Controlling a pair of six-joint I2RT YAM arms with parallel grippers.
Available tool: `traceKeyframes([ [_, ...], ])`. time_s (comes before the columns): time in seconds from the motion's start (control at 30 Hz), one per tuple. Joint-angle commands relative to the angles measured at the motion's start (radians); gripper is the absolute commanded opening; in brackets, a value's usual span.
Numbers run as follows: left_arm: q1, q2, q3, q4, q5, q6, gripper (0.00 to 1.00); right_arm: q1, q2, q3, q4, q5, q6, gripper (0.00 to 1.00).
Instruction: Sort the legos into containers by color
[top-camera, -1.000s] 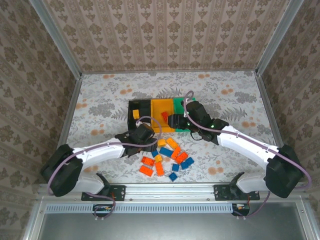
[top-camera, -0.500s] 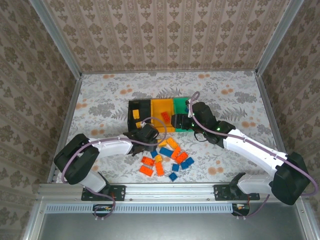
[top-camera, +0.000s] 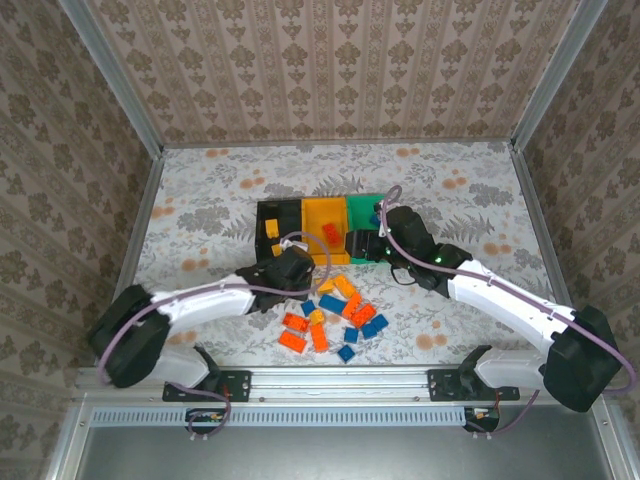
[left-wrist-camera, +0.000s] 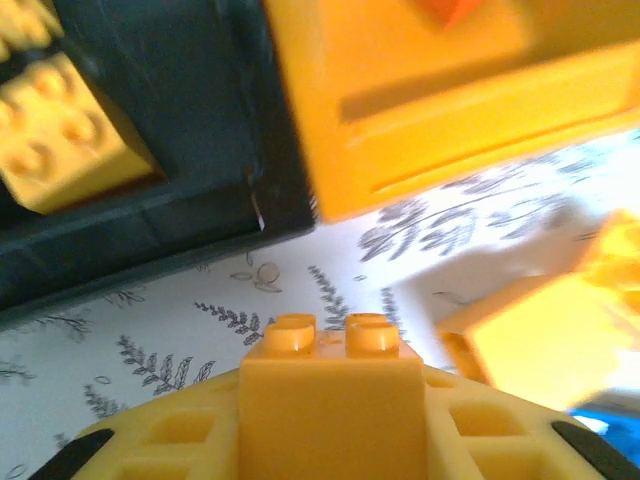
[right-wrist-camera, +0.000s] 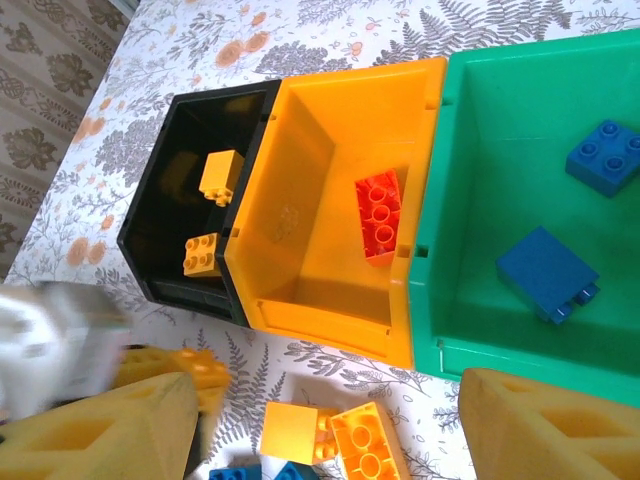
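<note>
Wallpapered walls (top-camera: 320, 70) with a flower pattern close the space on three sides, and the tabletop (top-camera: 200, 200) has a pale cloth with grey leaves and orange flowers. Both arms reach from the near edge toward the middle of it.

The three containers stand joined in one row at the middle of the tabletop: the black bin (right-wrist-camera: 160, 230) on the left, the yellow-orange bin (right-wrist-camera: 300, 220) in the centre, the green bin (right-wrist-camera: 480, 200) on the right. The loose legos (top-camera: 335, 310) lie in a small heap just in front of this row, between the two arms, with yellow-orange, red-orange and blue ones mixed.

The left gripper (top-camera: 290, 272) is low over the tabletop, at the left end of the heap and just in front of the black bin. In the left wrist view its jaws are pressed on a yellow brick (left-wrist-camera: 330, 385), studs pointing forward, and the front walls of the black and yellow-orange bins are near behind it.

The right gripper (right-wrist-camera: 330, 390) hangs above the front edge of the containers, at the border of the yellow-orange and green bins. Its jaws stand wide apart and nothing is between them.

Inside the black bin lie two yellow bricks (right-wrist-camera: 221, 177). One red-orange brick (right-wrist-camera: 380, 213) leans against the right wall of the yellow-orange bin. Two blue bricks (right-wrist-camera: 548, 273) lie in the green bin.
</note>
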Motion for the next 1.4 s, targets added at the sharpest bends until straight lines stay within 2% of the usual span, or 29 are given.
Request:
traceKeyframes([
  [0.0, 0.019, -0.11, 0.069, -0.143, -0.045, -0.016, 0.35, -0.008, -0.036, -0.025, -0.004, 0.012, -0.002, 0.71],
  [0.1, 0.113, -0.109, 0.14, -0.18, 0.0, 0.01, 0.35, -0.008, -0.042, -0.051, -0.004, 0.013, 0.003, 0.71],
  [0.2, 0.206, -0.029, 0.196, -0.168, 0.06, 0.024, 0.33, -0.008, -0.046, -0.079, -0.009, 0.013, 0.004, 0.71],
  [0.43, 0.312, 0.186, 0.31, -0.078, 0.108, 0.033, 0.36, -0.01, -0.082, -0.125, -0.043, 0.005, 0.004, 0.71],
  [0.53, 0.333, 0.266, 0.368, -0.071, 0.119, 0.031, 0.42, -0.009, -0.099, -0.145, -0.052, -0.007, -0.002, 0.71],
  [0.67, 0.349, 0.308, 0.414, -0.073, 0.145, 0.014, 0.61, -0.009, -0.103, -0.165, -0.069, -0.039, -0.016, 0.72],
  [0.9, 0.324, 0.167, 0.418, -0.063, 0.184, 0.007, 0.91, 0.002, -0.033, -0.179, -0.031, -0.129, -0.043, 0.72],
  [0.93, 0.31, 0.132, 0.412, -0.064, 0.187, 0.01, 0.99, 0.013, -0.006, -0.169, -0.024, -0.136, -0.052, 0.72],
  [1.07, 0.247, 0.005, 0.36, -0.074, 0.188, 0.017, 1.0, 0.069, 0.126, -0.091, -0.037, -0.126, -0.104, 0.72],
  [1.2, 0.2, -0.117, 0.257, -0.104, 0.166, -0.014, 1.0, 0.117, 0.252, -0.003, -0.065, -0.055, -0.161, 0.72],
  [1.37, 0.194, -0.287, 0.11, -0.143, 0.141, -0.076, 1.0, 0.156, 0.37, 0.085, -0.129, 0.027, -0.209, 0.71],
])
